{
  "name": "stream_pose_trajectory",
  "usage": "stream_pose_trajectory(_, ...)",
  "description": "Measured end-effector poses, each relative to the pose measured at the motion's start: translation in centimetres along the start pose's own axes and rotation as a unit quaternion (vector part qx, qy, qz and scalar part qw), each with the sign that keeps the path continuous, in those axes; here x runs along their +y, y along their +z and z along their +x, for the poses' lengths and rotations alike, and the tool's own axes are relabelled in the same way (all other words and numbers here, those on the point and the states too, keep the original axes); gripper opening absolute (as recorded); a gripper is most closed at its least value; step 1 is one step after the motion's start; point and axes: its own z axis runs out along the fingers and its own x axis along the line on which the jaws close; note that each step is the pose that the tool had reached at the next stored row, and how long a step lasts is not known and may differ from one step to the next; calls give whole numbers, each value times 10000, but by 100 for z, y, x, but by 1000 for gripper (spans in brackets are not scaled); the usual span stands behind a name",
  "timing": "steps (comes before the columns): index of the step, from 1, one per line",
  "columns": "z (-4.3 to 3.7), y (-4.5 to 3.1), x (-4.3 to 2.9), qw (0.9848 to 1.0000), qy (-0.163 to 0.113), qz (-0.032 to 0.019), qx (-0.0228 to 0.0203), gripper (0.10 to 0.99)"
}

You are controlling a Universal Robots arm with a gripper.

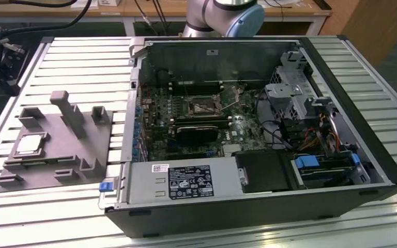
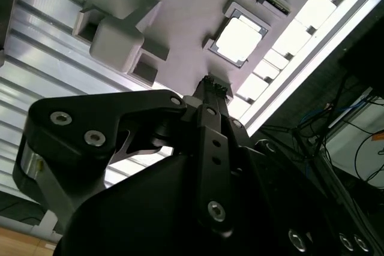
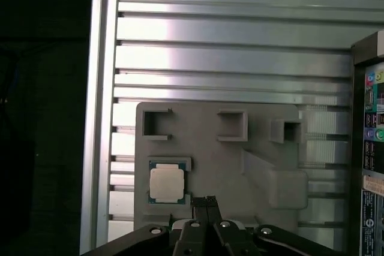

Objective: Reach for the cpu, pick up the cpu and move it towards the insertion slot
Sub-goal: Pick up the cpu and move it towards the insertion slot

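Cpu: thin square chip, silvery-grey top, dark blue-green rim. Lies flat, top up, in square recess of grey tray, on exterior view's left, well apart from case. Both wrist views: cpu sits square in recess, edges parallel to recess walls.

Slot: small square socket, dark centre exposed, black-and-silver metal frame around it. On motherboard inside open case, toward board's far half in exterior view.

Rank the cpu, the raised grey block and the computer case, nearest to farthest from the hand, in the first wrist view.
1. cpu, in a pocket of the tray beside the hand.
2. raised grey block, across the tray.
3. computer case, past the tray's edge.
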Motion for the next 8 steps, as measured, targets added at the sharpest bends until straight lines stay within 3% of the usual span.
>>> stream_pose_trajectory(8, 91, 57, -2, 10000, 0, 0, 0, 106)
